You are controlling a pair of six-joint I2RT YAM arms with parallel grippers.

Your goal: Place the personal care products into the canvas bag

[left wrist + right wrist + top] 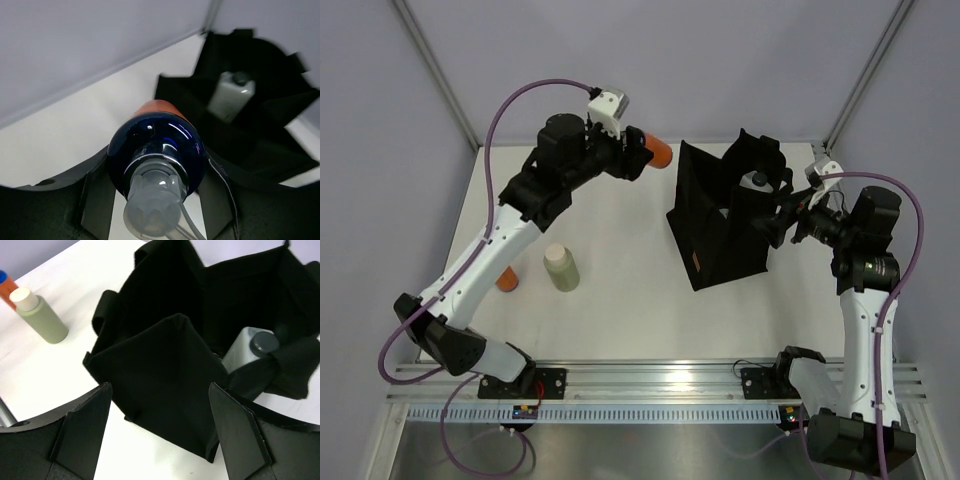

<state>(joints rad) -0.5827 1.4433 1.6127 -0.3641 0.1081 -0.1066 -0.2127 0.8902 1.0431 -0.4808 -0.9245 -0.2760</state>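
Observation:
My left gripper (638, 155) is shut on an orange bottle (658, 150) with a blue cap (156, 155), held off the table just left of the canvas bag (720, 215). The black bag stands open, with a white bottle with a dark cap (757, 181) inside it (231, 95) (245, 352). My right gripper (775, 215) hovers open at the bag's right side with nothing between its fingers (82, 430); the bag's wall (165, 365) lies ahead of it. An olive-green bottle (561, 267) (42, 320) and a second orange bottle (507, 279) (6, 287) stand at the table's left.
Grey walls close the table at the back and both sides. The left arm reaches over the second orange bottle. The rail with both arm bases (650, 380) runs along the near edge.

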